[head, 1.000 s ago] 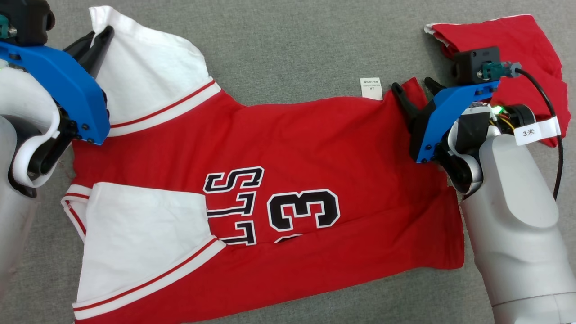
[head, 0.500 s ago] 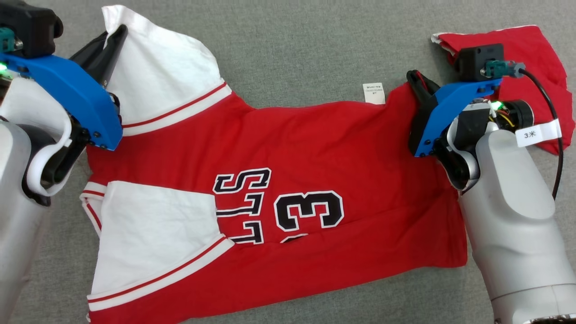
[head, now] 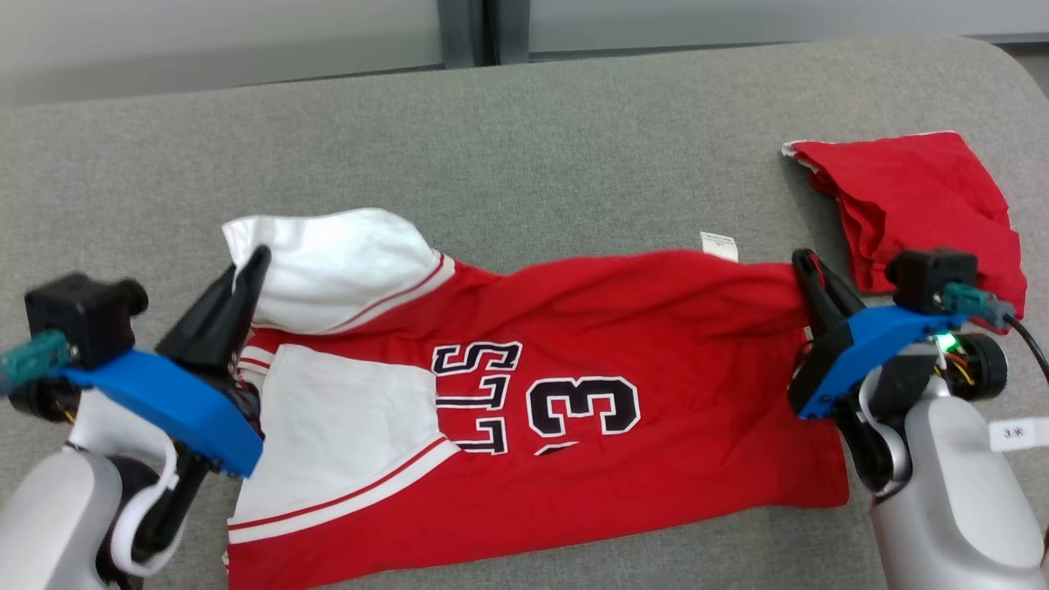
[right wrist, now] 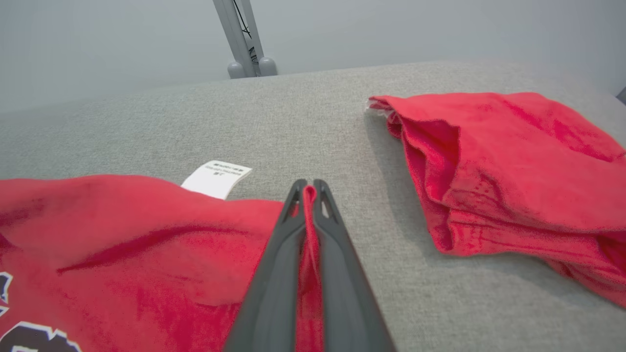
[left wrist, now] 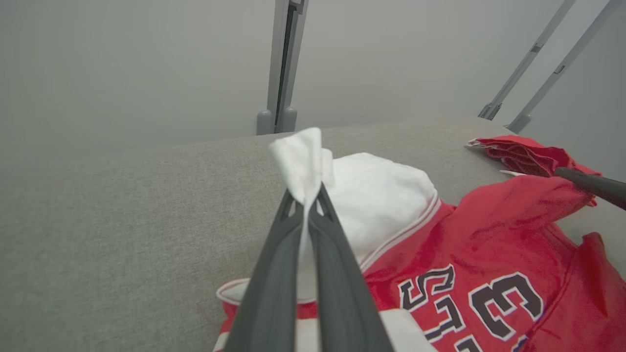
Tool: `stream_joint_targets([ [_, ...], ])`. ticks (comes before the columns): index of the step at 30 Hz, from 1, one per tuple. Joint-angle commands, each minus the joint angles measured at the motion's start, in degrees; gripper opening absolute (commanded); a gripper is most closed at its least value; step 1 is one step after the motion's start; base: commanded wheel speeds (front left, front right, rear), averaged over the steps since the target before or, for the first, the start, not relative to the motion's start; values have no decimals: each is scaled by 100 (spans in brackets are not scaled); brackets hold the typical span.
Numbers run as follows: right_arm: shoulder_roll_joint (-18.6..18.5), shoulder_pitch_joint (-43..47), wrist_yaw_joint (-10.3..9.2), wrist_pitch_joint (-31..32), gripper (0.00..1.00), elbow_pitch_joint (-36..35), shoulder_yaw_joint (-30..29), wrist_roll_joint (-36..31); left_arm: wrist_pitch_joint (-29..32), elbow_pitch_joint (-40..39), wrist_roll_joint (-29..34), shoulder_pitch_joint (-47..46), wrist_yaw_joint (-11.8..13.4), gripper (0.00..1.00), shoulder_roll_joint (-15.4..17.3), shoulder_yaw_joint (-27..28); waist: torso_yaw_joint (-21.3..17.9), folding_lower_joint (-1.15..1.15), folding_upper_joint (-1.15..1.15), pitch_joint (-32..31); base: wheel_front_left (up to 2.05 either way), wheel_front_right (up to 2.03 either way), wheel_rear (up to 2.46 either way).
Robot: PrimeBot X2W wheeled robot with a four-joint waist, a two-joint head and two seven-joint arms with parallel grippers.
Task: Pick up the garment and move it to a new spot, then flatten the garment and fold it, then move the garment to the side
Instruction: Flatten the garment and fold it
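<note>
- Nearest you, behind both sets of fingertips, the near half of the jersey [head: 656, 442] lies flat on the grey table [head: 524, 139]. The print faces up. The near sleeve [head: 328, 426] is folded in over the chest, just beside the left gripper's wrist.
- Left gripper [head: 256, 260]: fingers together, clamped on the cuff corner of the far sleeve [head: 344, 254]. In the left wrist view a tuft of white cloth pokes out past the tips.
- Right gripper [head: 807, 264]: fingers together, clamped on the far red hem corner. The right wrist view shows a thin fold of red pinched between them.
- Between the two grippers the far edge is raised off the table. It sags and isn't taut.
- Handling, my read: a light, soft knit with no stiffness. It will drape, trail and wrinkle, and only the pinched points will follow you.
- Hold points: these two far corners look right for folding toward you. Both pinches are thin, so a jerk could pull the cloth free. Move the two grippers level and spread apart so the edge comes over straight.
- Care label [head: 719, 245]: just ahead and to the left of the right fingertips, sticking out from the far edge.
- Second red garment [head: 918, 197]: a bunched pile beyond the right gripper and to its right, near the jersey but apart from it. Don't sweep into it.
- Farthest ahead of both grippers: the table's far edge, then grey posts [head: 467, 29] and a wall [head: 205, 41].
</note>
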Motion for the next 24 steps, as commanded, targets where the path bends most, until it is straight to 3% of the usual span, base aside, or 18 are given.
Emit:
stream_joint_targets([
  [1, -27, 337, 0, -33, 0, -244, -141, -53, -230, -156, -65, 383, 106, 0, -46, 70, 3, 1, 0, -155, 0, 0, 0],
  [5, 17, 996, 0, 37, 0, -767, -325, -20, -727, -293, -230, 1183, 224, 0, -198, 137, 74, 1, 0, -394, 0, 0, 0],
  [15, 75, 1987, 0, 32, 3, -1387, -440, 107, -1705, 194, -354, 2208, 79, 0, -694, -12, 163, 1, 0, -730, 0, 0, 0],
  [17, 73, 2110, 0, -46, 39, -1419, -466, 136, -1909, 319, -361, 2319, 10, 56, -787, -43, 187, 1, 0, -780, 0, 0, 0],
  [18, 74, 2173, 0, -82, 75, -1423, -474, 149, -1984, 374, -368, 2382, -31, 100, -830, -57, 197, 1, 0, -803, 0, 0, 0],
  [19, 73, 2230, 0, -120, 100, -1421, -496, 170, -2057, 432, -360, 2432, -71, 100, -864, -61, 207, 1, 0, -823, 0, 0, 0],
  [24, 73, 2480, 0, -291, 100, -1387, -620, 346, -2285, 609, -437, 2730, -172, 100, -1069, 180, 254, 1, 0, -900, 0, 0, 0],
])
